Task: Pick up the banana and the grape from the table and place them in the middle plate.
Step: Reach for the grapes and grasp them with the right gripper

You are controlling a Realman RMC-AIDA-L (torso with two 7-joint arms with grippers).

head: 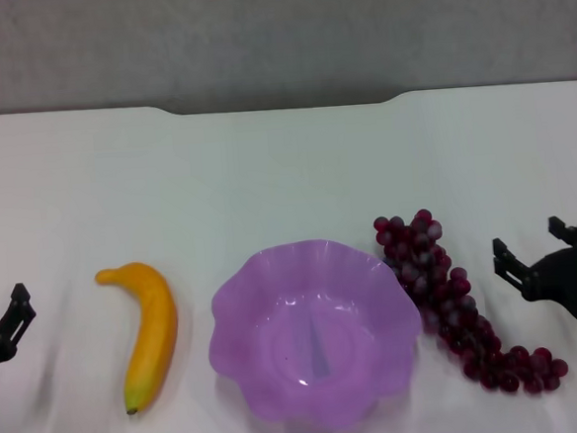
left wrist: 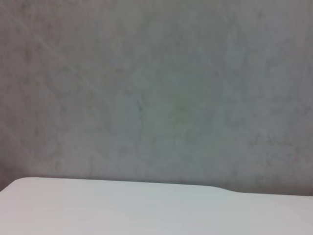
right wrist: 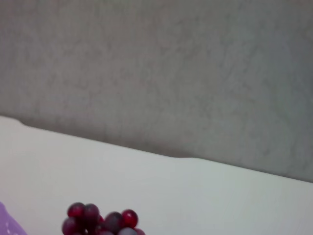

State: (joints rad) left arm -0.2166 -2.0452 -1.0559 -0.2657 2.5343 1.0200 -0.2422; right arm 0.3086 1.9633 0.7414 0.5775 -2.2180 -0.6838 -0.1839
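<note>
Purple translucent scalloped middle plate (head: 314,326) sits empty at lower centre of the white table (head: 265,169). Glossy yellow banana (head: 148,332) lies lower left, dark-red grape (head: 460,307) bunch lower right. Right gripper (head: 535,250) spread open near the grapes, best descending astride the bunch; left gripper (head: 18,313), open.

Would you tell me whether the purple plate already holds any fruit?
Empty. The middle plate shows only its bare purple inside; the banana lies on the table to its left, the grape to its right.
</note>
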